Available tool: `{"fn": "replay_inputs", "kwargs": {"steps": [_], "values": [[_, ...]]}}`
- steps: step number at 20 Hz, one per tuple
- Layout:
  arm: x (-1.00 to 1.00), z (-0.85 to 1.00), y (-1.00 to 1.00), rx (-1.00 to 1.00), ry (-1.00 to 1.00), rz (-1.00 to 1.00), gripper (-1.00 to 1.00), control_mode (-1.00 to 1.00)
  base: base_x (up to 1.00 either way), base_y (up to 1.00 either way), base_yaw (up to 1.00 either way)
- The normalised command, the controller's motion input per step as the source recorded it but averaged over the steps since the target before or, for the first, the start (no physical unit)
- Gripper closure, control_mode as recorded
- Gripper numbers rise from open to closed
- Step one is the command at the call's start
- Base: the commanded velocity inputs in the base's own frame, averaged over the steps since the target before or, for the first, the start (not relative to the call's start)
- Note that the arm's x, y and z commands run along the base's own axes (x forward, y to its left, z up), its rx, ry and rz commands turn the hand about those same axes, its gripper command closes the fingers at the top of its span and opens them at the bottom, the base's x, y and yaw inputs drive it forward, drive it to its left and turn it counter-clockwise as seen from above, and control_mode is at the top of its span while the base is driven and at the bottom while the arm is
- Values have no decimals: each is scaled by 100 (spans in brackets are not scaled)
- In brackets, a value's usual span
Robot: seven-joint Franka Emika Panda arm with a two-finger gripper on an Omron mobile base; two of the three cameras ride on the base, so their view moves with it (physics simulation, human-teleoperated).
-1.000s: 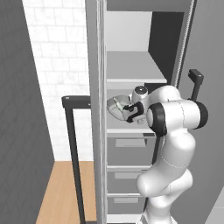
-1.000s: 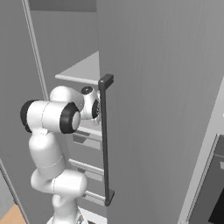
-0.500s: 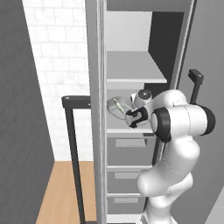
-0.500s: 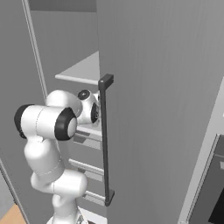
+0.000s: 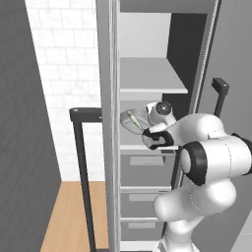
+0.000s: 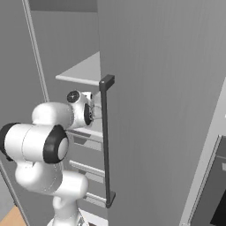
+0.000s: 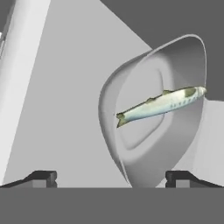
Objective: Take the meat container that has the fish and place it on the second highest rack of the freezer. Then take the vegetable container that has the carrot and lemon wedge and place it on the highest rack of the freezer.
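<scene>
You see the meat container (image 7: 131, 144) ahead on a pale flat shelf (image 7: 61, 109), its near rim reaching down between your two dark fingertips (image 7: 41, 177); the tips stand wide apart and clear of the rim; the fish (image 7: 159, 104) lies across the tub's paler inside, head toward the far rim.

- A white brick wall (image 5: 64, 74) stood just left of the tall grey cabinet frame (image 5: 107, 123)
- A dark grey panel (image 5: 22, 147) ran along the far left of that frame
- Wooden floor (image 5: 69, 216) lay at the frame's foot, below the brick wall
- A black bar handle (image 6: 106, 141) ran upright on the broad grey surface (image 6: 167, 110) to the frame's right
</scene>
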Motion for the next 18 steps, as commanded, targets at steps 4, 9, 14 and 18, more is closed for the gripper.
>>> {"fn": "replay_inputs", "kwargs": {"steps": [4, 9, 14, 18], "values": [[-72, 34, 0, 1, 0, 0, -100, -100, 0, 0, 0], [-60, 70, 0, 1, 0, 0, -100, -100, 0, 0, 0], [-59, 75, 0, 0, 1, 0, -100, -100, 0, 0, 0], [-76, 41, 0, 0, 3, 0, -100, -100, 0, 0, 0]]}}
